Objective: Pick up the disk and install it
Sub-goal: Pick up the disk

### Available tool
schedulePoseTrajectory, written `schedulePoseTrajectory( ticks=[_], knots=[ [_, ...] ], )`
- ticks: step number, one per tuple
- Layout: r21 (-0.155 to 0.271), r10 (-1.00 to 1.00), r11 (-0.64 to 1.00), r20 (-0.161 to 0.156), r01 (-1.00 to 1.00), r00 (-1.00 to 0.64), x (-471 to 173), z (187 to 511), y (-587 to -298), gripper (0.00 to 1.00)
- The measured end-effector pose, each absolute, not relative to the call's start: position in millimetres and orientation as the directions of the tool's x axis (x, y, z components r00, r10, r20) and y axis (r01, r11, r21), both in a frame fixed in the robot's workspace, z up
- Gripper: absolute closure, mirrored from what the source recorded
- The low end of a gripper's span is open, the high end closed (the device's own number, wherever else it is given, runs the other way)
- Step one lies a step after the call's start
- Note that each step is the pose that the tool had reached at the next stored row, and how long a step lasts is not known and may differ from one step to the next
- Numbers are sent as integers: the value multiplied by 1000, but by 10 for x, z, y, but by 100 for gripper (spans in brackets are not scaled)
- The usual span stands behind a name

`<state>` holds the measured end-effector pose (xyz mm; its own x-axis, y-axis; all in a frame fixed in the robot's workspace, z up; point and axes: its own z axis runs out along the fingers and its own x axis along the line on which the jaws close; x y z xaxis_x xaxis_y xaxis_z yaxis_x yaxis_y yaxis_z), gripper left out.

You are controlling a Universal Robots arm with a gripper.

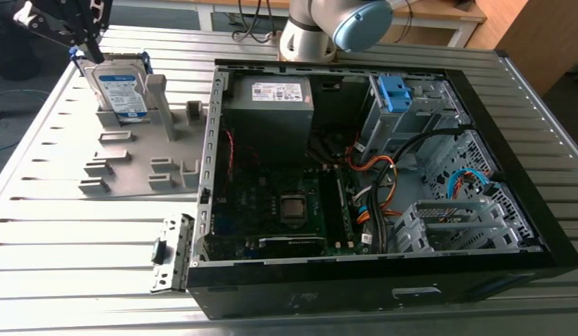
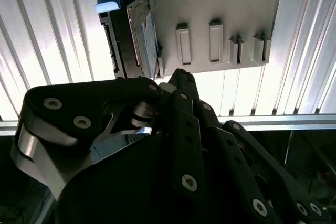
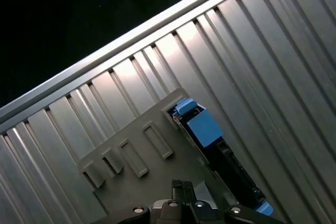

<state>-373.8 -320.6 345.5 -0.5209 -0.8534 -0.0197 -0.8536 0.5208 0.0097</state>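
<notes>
As I judge it, you are on the pick. The disk (image 1: 119, 87) stands on edge in a slot of the grey holder (image 1: 130, 164), at the far corner of the bench (image 1: 74, 245) on the exterior view's left. It is well apart from the open computer case (image 1: 364, 297). Its labelled face looks toward the exterior camera, and blue rails run along its edges.

Your hand (image 1: 87, 43) hangs just above the disk's upper corner, on the side away from the case. The hand is pressed together, but I cannot tell whether it touches the disk, so settle that before you commit.

In the second wrist view the disk (image 2: 137, 35) shows edge-on, just beyond the tip of the hand. Use that view to square up: the thin edge should run straight, not slanted, so the grip lands flat on both broad sides.

Take hold of the metal body if you can. The plastic rails probably flex and could let the disk slip or twist.

An upright post (image 1: 158, 101) of the holder stands just beside the disk on the case side. Keep clear of it on the way down.

Draw the disk out along the line of the slot, with no tilt. A skewed pull would likely bind it and drag the holder across the bench.
</notes>
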Motion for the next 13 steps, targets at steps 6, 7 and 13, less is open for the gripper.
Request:
schedulePoseTrajectory(
  ticks=[6,7,13],
  knots=[
    [10,-883,469,-20,-883,-469,-3738,3455,-3205,89],
    [10,-888,459,-20,-888,-459,-3738,3455,-3206,89],
    [10,-914,406,-20,-914,-406,-3738,3455,-3205,89]
  ],
)
